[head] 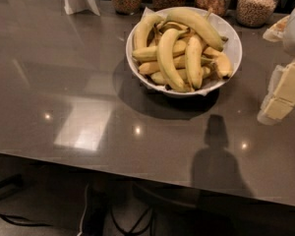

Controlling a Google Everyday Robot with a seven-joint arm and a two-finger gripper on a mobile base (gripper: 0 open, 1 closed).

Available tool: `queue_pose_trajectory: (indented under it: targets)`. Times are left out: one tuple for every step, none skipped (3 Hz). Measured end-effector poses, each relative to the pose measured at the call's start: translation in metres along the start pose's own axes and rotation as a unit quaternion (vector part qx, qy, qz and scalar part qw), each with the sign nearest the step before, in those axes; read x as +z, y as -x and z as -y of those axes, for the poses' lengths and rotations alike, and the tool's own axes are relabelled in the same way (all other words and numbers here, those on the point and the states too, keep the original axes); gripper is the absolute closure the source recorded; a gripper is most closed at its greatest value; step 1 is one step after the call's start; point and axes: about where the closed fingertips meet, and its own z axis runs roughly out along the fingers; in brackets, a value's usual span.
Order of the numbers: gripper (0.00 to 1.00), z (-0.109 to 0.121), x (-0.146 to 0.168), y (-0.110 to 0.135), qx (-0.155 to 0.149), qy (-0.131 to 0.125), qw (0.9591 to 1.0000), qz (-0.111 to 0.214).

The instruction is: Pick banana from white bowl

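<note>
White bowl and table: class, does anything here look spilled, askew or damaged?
Nothing stands out. The bananas lie heaped crisscross inside the white bowl, none on the table; some tips are brown. The jars stand upright behind. The gripper hangs at the right edge, apart from the bowl.

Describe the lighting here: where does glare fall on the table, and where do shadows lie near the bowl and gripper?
Camera view: point glints and a pale rectangular reflection mark the glossy table left of and below the white bowl; the bowl throws a dark shadow toward the camera; another dark shadow lies lower right, below the gripper at the right edge.
</note>
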Motion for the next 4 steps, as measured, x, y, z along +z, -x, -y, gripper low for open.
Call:
queue_pose_trajectory:
  targets:
    - [0.00,0.024,0.007,0.021,0.030,-0.032,0.9983,0.040]
    - [0.00,0.052,0.013,0.052,0.057,-0.056,0.9938,0.078]
    - [0.00,0.086,0.014,0.093,0.077,-0.074,0.9872,0.119]
    - [0.00,0.086,0.014,0.093,0.077,-0.074,0.9871,0.119]
